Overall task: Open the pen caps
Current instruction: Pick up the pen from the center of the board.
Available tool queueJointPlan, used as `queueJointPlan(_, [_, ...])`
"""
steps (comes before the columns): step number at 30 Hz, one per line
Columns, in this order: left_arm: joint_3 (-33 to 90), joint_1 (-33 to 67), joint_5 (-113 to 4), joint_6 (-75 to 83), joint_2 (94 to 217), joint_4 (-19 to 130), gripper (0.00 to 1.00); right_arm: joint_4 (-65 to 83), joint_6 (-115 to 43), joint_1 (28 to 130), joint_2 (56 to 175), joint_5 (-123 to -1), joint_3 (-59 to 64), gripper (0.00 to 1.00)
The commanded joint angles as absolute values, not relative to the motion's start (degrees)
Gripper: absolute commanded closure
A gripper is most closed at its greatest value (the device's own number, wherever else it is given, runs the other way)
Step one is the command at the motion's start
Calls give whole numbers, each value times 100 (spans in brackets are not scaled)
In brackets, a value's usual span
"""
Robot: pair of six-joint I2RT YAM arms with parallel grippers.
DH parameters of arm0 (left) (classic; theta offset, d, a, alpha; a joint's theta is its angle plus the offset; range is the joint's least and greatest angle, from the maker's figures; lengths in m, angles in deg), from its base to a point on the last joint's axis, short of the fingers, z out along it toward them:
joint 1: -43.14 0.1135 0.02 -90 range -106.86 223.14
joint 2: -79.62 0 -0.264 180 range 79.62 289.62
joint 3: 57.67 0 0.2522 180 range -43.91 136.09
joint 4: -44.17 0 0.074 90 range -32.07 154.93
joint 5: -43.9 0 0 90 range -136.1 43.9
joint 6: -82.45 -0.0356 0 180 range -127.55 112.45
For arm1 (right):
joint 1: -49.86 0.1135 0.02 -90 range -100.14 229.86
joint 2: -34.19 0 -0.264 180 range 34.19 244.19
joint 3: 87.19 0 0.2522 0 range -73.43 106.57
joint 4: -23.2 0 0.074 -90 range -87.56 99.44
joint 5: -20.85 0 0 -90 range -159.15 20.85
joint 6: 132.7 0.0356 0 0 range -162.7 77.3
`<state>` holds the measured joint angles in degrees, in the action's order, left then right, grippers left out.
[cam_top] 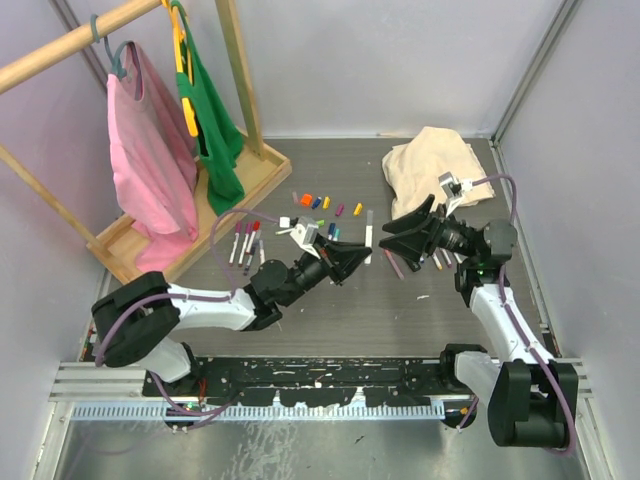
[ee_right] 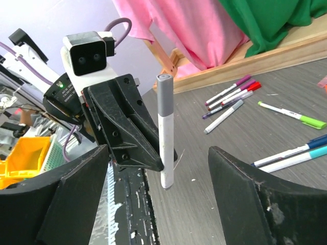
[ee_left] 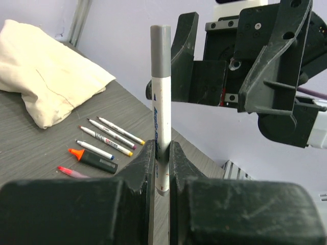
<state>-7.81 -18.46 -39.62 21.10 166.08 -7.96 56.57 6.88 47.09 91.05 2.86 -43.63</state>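
My left gripper is shut on the lower barrel of a white marker and holds it upright above the table. The marker's grey cap is on, at the top end. My right gripper is open, facing the left gripper, with the marker just in front of its spread fingers and touching neither. Several loose pen caps in orange, blue, pink and yellow lie on the table behind the grippers.
Capped markers lie at the left, more markers and a black highlighter under the right arm. A beige cloth is at the back right. A wooden clothes rack with pink and green garments stands back left.
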Motion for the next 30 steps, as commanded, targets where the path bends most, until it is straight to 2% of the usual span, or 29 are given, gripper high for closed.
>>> queueJointPlan(1, [-550, -2014, -3597, 1961, 16723, -1752, 100, 6470, 1027, 4854, 9068, 119, -4457, 17])
queueJointPlan(8, [-393, -2216, -3516, 2061, 16986, -1901, 100, 6430, 824, 4989, 9065, -33, -4544, 25])
queueJointPlan(19, [-277, -2340, -3411, 2120, 17252, -2114, 100, 5907, 347, 5195, 9112, -25, -4468, 60])
queueJointPlan(25, [-277, -2348, -3355, 2192, 17243, -2117, 100, 5508, 0, 5298, 9106, -47, -4408, 62])
queueJointPlan(28, [-288, -2357, -3353, 2235, 17252, -2117, 100, 5466, -86, 5327, 9104, -14, -4392, 72])
queueJointPlan(30, [-307, -2355, -3353, 2242, 17251, -2117, 100, 5442, -135, 5329, 9090, 11, -4368, 84])
